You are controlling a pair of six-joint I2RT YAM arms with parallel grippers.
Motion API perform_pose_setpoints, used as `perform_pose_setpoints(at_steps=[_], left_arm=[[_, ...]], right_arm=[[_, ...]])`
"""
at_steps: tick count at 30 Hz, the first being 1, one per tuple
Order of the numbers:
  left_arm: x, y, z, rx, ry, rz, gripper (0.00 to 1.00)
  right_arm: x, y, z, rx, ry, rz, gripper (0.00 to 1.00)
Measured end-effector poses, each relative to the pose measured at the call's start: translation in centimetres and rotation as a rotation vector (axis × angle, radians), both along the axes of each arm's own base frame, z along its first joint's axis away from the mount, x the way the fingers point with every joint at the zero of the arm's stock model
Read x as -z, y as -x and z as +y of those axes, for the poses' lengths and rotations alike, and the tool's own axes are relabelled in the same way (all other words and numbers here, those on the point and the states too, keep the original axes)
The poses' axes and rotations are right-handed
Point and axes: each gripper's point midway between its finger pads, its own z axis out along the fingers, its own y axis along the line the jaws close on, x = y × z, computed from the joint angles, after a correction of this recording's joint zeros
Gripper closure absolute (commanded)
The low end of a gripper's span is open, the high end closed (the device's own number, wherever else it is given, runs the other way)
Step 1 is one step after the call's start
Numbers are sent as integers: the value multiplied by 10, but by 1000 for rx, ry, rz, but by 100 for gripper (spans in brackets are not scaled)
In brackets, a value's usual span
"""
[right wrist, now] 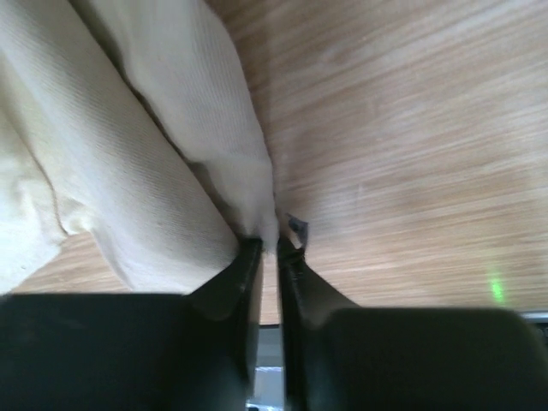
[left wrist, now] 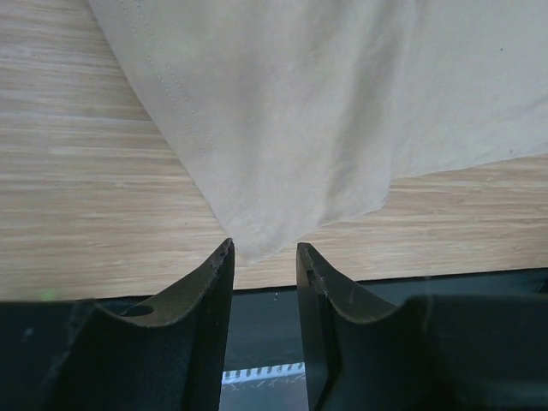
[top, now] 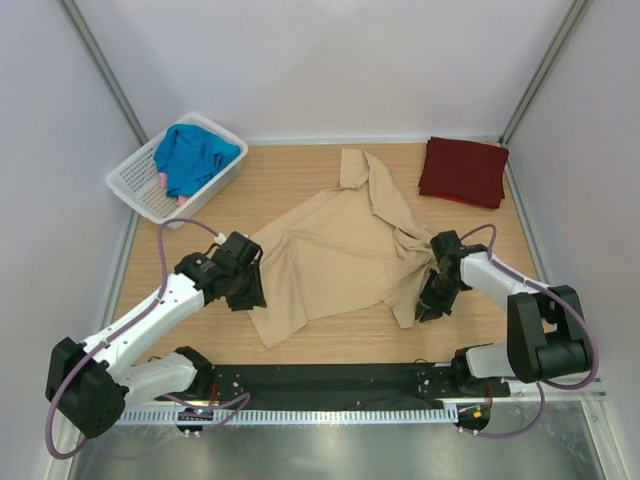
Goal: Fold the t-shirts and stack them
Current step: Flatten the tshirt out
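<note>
A large tan t-shirt (top: 335,250) lies crumpled and spread over the middle of the table. My left gripper (top: 248,296) is at its near-left hem. In the left wrist view the left gripper (left wrist: 264,249) stands open, and a corner of the tan t-shirt (left wrist: 282,128) reaches just to the gap between the fingertips. My right gripper (top: 428,306) is at the shirt's near-right edge. In the right wrist view the right gripper (right wrist: 270,245) is shut on a fold of the tan t-shirt (right wrist: 128,171). A maroon t-shirt (top: 463,170) lies folded at the back right.
A white lattice basket (top: 135,185) stands at the back left, holding a blue t-shirt (top: 190,157) with a bit of pink cloth (top: 163,180) beside it. The black base rail (top: 330,380) runs along the table's near edge. White walls close in both sides.
</note>
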Motion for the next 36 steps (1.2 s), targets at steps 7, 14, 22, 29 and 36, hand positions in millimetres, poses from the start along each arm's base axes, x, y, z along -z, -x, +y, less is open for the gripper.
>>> perform_pose_setpoints(at_steps=[7,14,22,29,36], left_arm=[[12,6,1,-53,-7,46,57],[35,21,5,-77,-38,117,50],[47,33,-4,-65,-54,163,52],[60,53,-17,-5,-100,224,51],[77,62,-21,16,-155,277,57]], right_arm=[[0,-5,0,-5,3,-13,99],[-12,-14,-10,-3,55,-102,99],[-57,-41,-11,-4,63,-250,99],[-70,-42,-13,-11,71,-266,99],[-72,-41,-13,-15,73,-266,99]])
